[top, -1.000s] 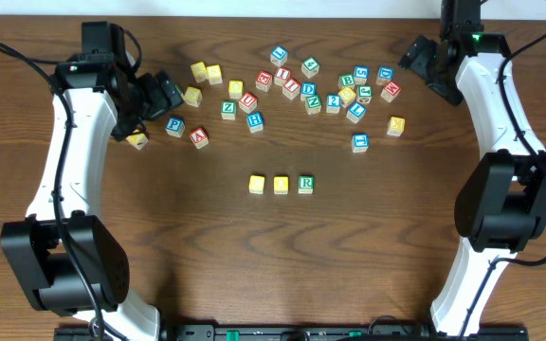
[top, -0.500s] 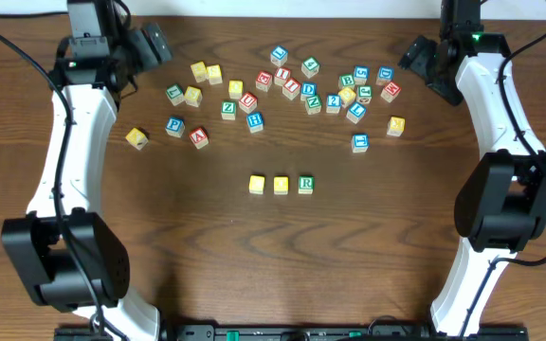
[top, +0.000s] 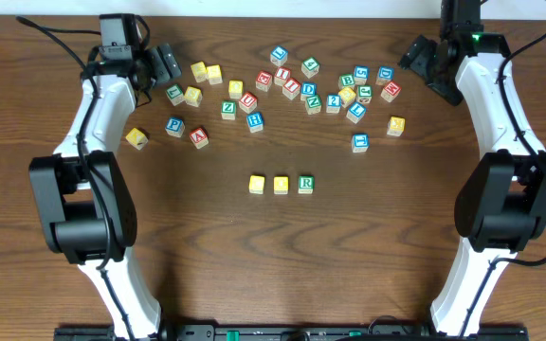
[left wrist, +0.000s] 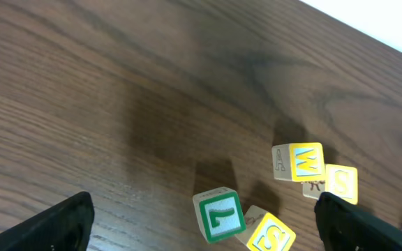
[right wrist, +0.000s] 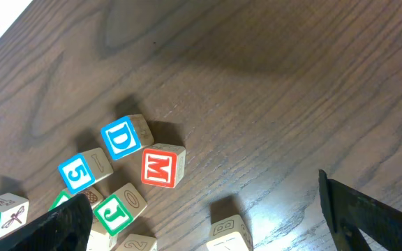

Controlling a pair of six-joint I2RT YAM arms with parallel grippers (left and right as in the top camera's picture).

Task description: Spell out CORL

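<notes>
Three blocks stand in a row mid-table: a yellow block (top: 257, 184), a second yellow block (top: 281, 184) and a green R block (top: 305, 184). The letters on the yellow ones are too small to read. My left gripper (top: 164, 63) is open and empty at the back left. In the left wrist view (left wrist: 204, 244) a green L block (left wrist: 218, 215) lies between its fingertips, lower on the table; this block also shows in the overhead view (top: 174, 93). My right gripper (top: 416, 57) is open and empty at the back right, and its wrist view (right wrist: 211, 226) looks down on loose blocks.
Several loose letter blocks are scattered across the back of the table (top: 311, 90). Yellow W (left wrist: 297, 162) and S (left wrist: 340, 183) blocks lie beyond the L block. A blue D (right wrist: 121, 137), red M (right wrist: 162, 167) and green J (right wrist: 114, 213) lie under the right wrist.
My left arm has swung from over the left-hand blocks to the table's back edge, uncovering the green L block. The right arm and the row of three blocks have not moved.
</notes>
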